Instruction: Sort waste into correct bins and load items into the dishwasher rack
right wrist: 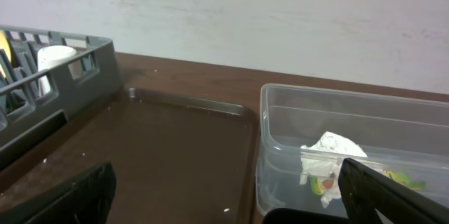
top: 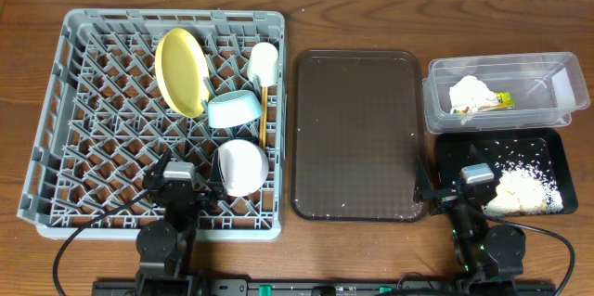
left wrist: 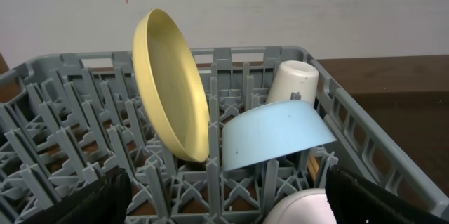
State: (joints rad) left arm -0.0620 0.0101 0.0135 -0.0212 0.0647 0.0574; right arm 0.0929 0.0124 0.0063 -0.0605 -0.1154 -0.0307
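Dishware fills the right half of the grey dishwasher rack (top: 56, 120) in the overhead view. The yellow plate (top: 180, 71) stands on edge between pegs. Just right of it are the light blue bowl (top: 232, 109) and the small white cup (top: 264, 62), with the 2 chopsticks (top: 263, 122) lying right of the bowl, in front of the cup. The white bowl (top: 241, 166) sits nearer the front. Beside the rack lies the dark brown serving tray (top: 357, 134). Further right, the clear tub (top: 538, 69) holds the crumpled napkin (top: 471, 94) and the snack packet (top: 502, 101). The black tray (top: 455, 152) in front of it holds the rice scraps (top: 529, 189). The left gripper (top: 182, 182) hangs over the rack's front edge and the right gripper (top: 476, 185) over the black tray.

The left wrist view shows the left gripper's 2 fingers (left wrist: 98, 203) spread wide with nothing between them. Ahead are the tilted plate (left wrist: 172, 87), the blue bowl (left wrist: 277, 133) on its side, the cup (left wrist: 293, 80) behind it and the white bowl's rim (left wrist: 305, 208).

The right wrist view shows the right gripper's fingers (right wrist: 70, 199) also wide apart and empty. The napkin (right wrist: 330, 154) and packet (right wrist: 403, 180) are in the tub (right wrist: 280, 112), next to the serving tray (right wrist: 161, 154) on the bench (right wrist: 182, 69).
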